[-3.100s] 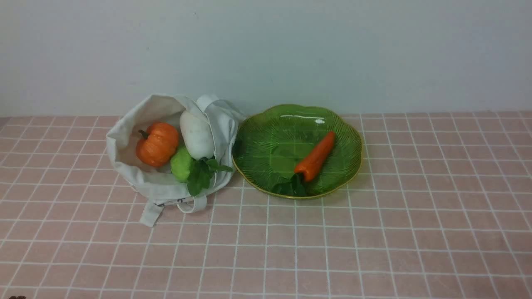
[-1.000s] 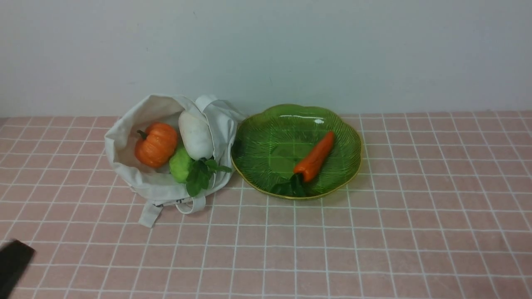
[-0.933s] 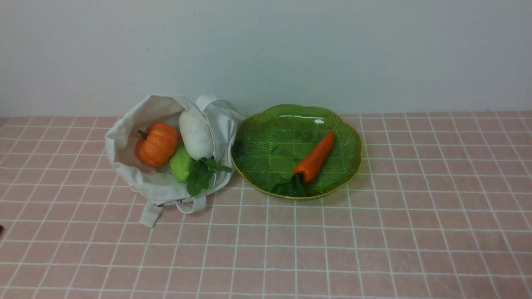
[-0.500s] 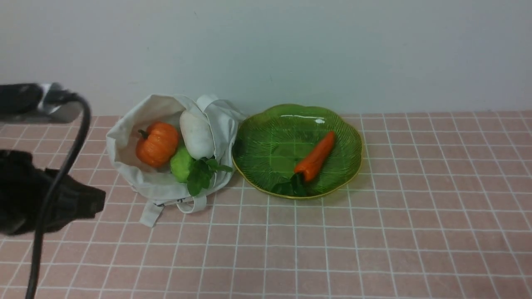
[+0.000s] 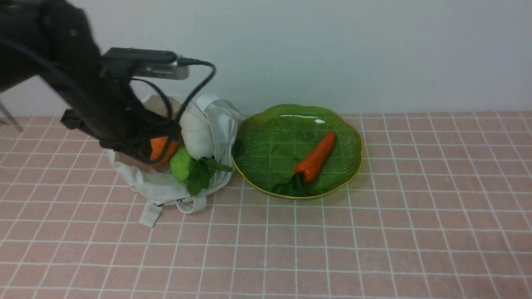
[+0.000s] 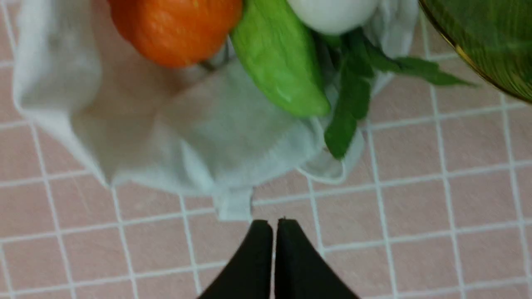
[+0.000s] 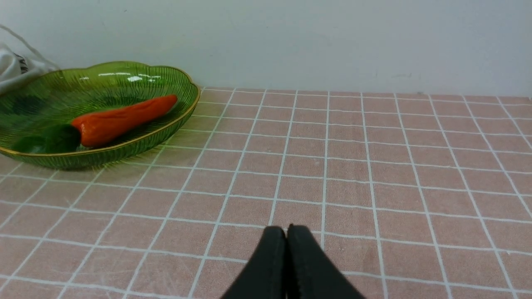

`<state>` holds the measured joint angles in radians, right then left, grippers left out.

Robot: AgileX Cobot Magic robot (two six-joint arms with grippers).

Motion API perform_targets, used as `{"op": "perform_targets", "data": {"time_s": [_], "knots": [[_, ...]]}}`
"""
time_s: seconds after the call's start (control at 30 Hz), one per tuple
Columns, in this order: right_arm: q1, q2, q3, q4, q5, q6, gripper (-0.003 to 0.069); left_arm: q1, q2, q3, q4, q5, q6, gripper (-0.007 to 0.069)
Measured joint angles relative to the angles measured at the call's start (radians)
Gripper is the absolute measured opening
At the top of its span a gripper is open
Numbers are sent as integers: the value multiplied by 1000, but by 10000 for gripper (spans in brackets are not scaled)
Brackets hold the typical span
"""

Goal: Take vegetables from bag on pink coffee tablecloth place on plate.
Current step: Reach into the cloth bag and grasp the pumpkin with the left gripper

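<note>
The off-white bag (image 5: 166, 189) lies open on the pink coffee tablecloth (image 5: 291, 249) with vegetables in it: an orange pumpkin (image 5: 161, 149), a white radish (image 5: 197, 135) and a light-green lumpy one (image 5: 181, 164). My left arm (image 5: 95, 104) hangs over the bag and hides most of the pumpkin. In the left wrist view my left gripper (image 6: 274, 224) is shut and empty, above the cloth just outside the bag's near edge (image 6: 208, 137), short of the pumpkin (image 6: 174, 29). The green plate (image 5: 270, 124) beside the bag holds an orange carrot (image 5: 316, 155). My right gripper (image 7: 286, 230) is shut and empty, low over the cloth.
A pale wall (image 5: 332, 50) runs close behind the bag and plate. The bag's strap handles (image 5: 151, 214) trail toward the front. Radish leaves (image 5: 201, 172) hang over the bag's edge next to the plate rim (image 5: 249, 182).
My left arm has swung in from the left edge and risen over the bag, now covering much of the pumpkin. Bag, vegetables, plate and carrot have not moved.
</note>
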<state>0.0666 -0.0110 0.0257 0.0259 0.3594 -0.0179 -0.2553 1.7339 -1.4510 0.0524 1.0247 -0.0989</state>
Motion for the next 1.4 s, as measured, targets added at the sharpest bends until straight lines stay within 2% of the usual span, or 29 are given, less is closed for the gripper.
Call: {"op": "perform_targets", "data": {"time_s": [0.03,0.07,0.13,0.2,0.27,0.33,0.37,0.47,0.53,0.57,0.67,0.97,1.23,1.4], "knots": [[0,0,0,0,0,0,-16,-53,64,-73,129,22,-82,-4],[0,0,0,0,0,0,-16,-64,71,-79,143,29,-90,-3],[0,0,0,0,0,0,-16,-104,139,-132,257,61,-150,4],[0,0,0,0,0,0,-16,-132,203,-192,367,93,-209,30],[0,0,0,0,0,0,-16,-142,250,-226,426,99,-249,63],[0,0,0,0,0,0,-16,-144,293,-268,465,99,-296,120],[0,0,0,0,0,0,-16,-144,322,-292,484,99,-322,184],[0,0,0,0,0,0,-16,-144,341,-303,490,98,-341,279],[0,0,0,0,0,0,-16,-144,345,-305,492,93,-382,379],[0,0,0,0,0,0,-16,-144,345,-305,493,93,-386,386],[0,0,0,0,0,0,-16,-144,345,-305,540,57,-481,473],[0,0,0,0,0,0,-16,-144,368,-306,591,43,-598,491],[0,0,0,0,0,0,-16,-144,442,-306,589,44,-626,491],[0,0,0,0,0,0,-16,-145,475,-306,655,44,-679,491]]}}
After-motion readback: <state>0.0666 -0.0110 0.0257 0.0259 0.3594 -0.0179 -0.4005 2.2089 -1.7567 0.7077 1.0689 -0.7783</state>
